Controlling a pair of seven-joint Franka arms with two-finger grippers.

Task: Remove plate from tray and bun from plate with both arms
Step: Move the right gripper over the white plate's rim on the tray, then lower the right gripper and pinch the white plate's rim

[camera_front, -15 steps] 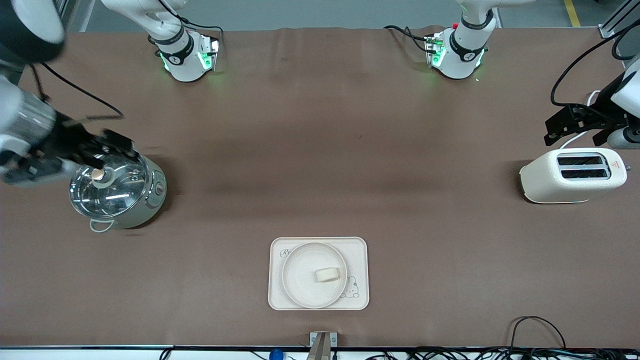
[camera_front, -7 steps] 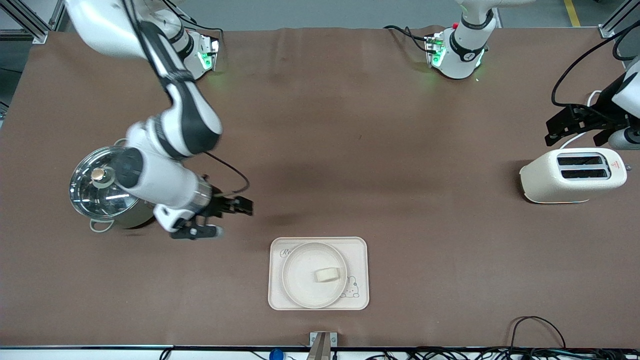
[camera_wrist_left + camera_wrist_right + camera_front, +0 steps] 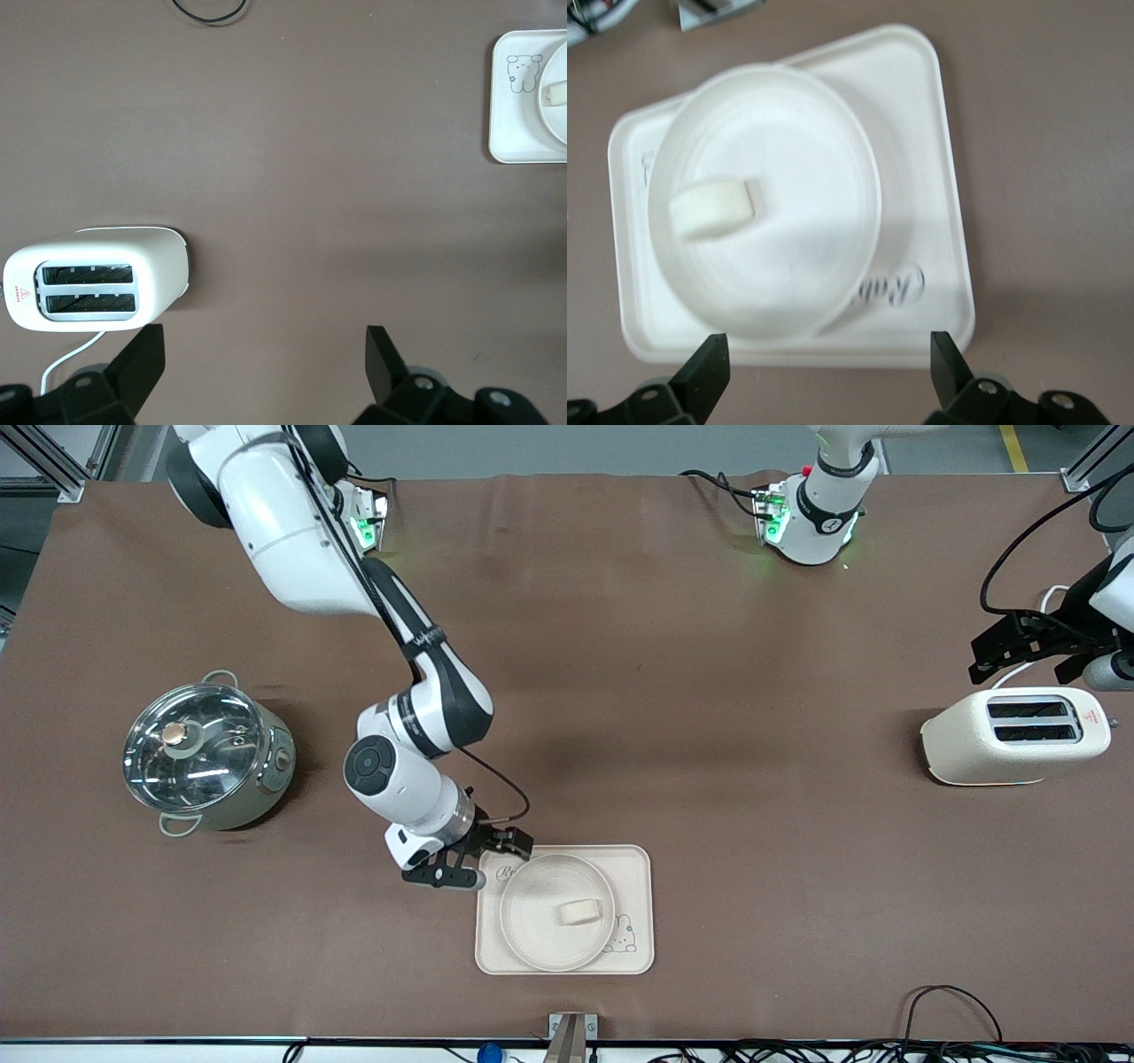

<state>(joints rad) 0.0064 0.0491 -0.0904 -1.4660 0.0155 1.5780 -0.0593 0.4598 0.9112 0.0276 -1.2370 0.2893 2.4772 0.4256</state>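
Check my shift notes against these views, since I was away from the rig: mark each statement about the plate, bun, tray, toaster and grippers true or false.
1. The bun lies on the plate. True.
2. The plate sits on the bare table beside the tray. False: it rests on the tray.
3. The right gripper is open, at the tray's corner toward the right arm's end. True.
4. The left gripper holds the bun. False: it is open and empty, by the toaster.
5. Bread sticks out of the toaster's slots. False: nothing sticks out of either slot.
6. The pot has its glass lid on. True.
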